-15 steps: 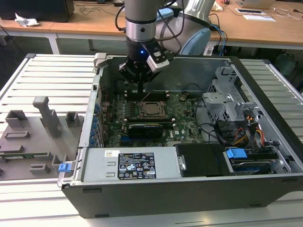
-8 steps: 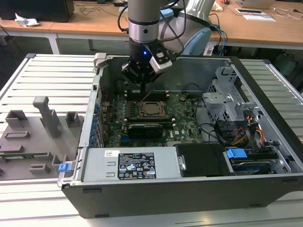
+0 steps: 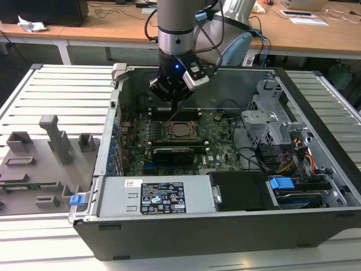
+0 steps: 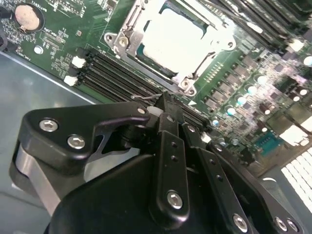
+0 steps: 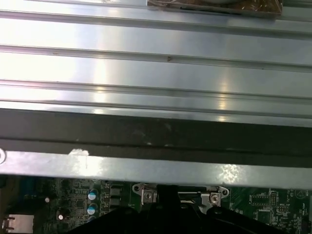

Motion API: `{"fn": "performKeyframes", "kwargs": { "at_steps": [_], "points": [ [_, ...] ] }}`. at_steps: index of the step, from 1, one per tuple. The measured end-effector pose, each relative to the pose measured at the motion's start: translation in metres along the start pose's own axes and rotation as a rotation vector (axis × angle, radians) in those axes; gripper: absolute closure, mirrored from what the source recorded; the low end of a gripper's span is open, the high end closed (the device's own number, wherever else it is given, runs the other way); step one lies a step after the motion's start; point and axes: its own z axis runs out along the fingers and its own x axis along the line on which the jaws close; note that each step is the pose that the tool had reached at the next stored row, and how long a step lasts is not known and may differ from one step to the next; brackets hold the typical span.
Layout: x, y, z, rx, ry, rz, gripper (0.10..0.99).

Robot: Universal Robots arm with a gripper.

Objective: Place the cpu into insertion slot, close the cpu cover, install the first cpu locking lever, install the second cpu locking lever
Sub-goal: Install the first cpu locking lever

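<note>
Motherboard [image 3: 169, 148], green, lies flat inside an open computer case [image 3: 225, 226] on a slatted grey worktop [image 3: 62, 96]. Near its middle, in the exterior view, sits the insertion slot [image 3: 181, 130] with the cpu [image 3: 182, 130] already lying in it — the pale metal top shows through the square window of the cpu cover [image 3: 174, 124], which lies flat around the chip. In the second wrist view the same cpu [image 4: 178, 36] glares bright inside the cover frame [image 4: 127, 22], with screws at the frame's corners and long black memory slots [image 4: 114, 73] running just beside it. The hand [image 3: 176, 97] hangs above the board on the side of the socket toward the case's far wall; in the second wrist view its black fingers [image 4: 168, 126] are drawn together, closed, their tips at a thin wire lever [image 4: 144, 97] beside the socket, though whether they pinch it I cannot tell. A long black expansion card [image 3: 179, 152] lies near the socket, toward the camera. On the exterior view's left a grey fixture plate [image 3: 39, 164] rests on the worktop — close beside the case.
</note>
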Motion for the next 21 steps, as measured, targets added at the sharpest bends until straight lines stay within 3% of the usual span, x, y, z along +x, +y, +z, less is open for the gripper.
{"fn": "performKeyframes", "kwargs": {
  "at_steps": [12, 21],
  "points": [
    [-0.0113, 0.0038, 0.0116, 0.001, 0.0005, 0.000, 0.980],
    [-0.0258, 0.0039, 0.0199, 0.001, 0.0053, 0.000, 0.980]
  ]
}}
